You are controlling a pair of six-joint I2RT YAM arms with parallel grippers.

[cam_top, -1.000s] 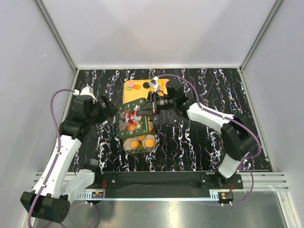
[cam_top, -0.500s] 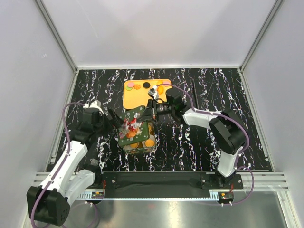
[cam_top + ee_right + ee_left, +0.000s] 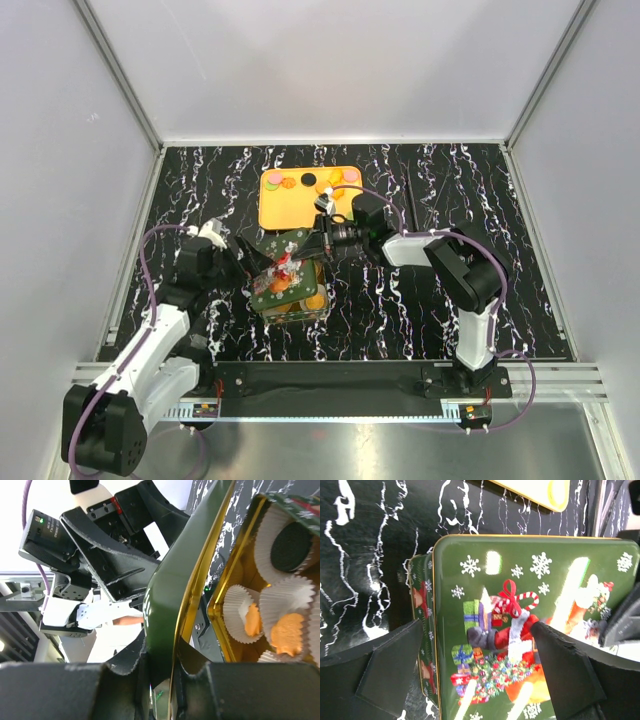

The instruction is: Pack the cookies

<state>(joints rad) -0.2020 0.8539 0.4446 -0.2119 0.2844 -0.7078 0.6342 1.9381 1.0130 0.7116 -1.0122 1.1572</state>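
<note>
Clamping green lid, right hand, left hand spread wide

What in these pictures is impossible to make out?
- Top view: the tilted lid covers most of the tin; only a few cookies show, so their count is hidden.
- Top view: the right arm crosses the tray; what lies beneath is hidden.
- Left wrist view: the lid fills the frame, hiding the tin's inside; the top edge cuts off the tray.
- Right wrist view: the right edge cuts off the tin; only some cups show.
</note>
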